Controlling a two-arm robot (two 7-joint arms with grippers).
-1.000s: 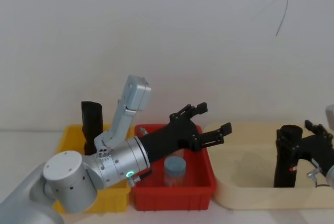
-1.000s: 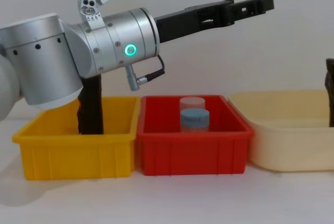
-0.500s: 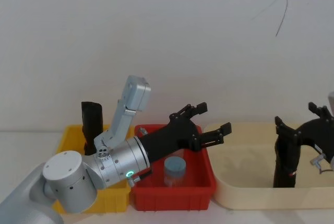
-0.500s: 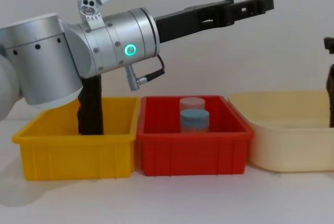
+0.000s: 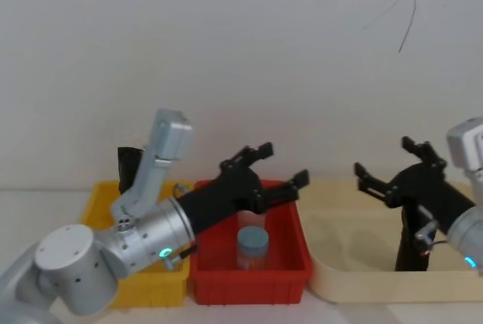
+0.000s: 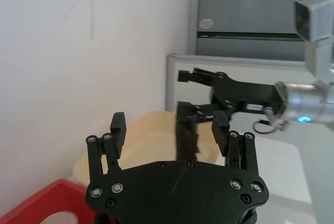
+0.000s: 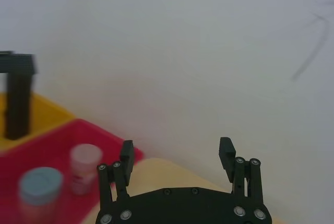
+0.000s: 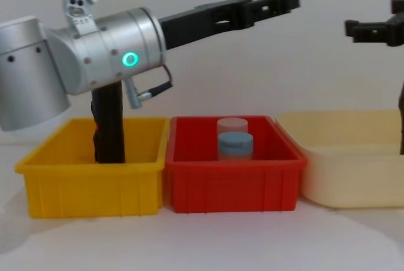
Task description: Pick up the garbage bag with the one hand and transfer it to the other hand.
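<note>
Head view: the garbage bag (image 5: 411, 252) stands upright in the cream tub (image 5: 339, 286) at 4 o'clock on the white table (image 5: 38, 203), right claw (image 5: 383, 156) spread wide above it, left claw (image 5: 283, 163) wide over the red bin (image 5: 249, 282); left wrist view: a grey panel (image 6: 261, 4) beyond the white wall (image 6: 52, 78).

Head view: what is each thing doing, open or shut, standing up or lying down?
Left gripper: open, up over the red bin.
Right gripper: open, up over the cream tub, holding nothing.
Garbage bag: standing upright in the cream tub, not gripped.
Black slab: standing upright in the yellow bin.
Blue-lidded jar: upright in the red bin.
</note>
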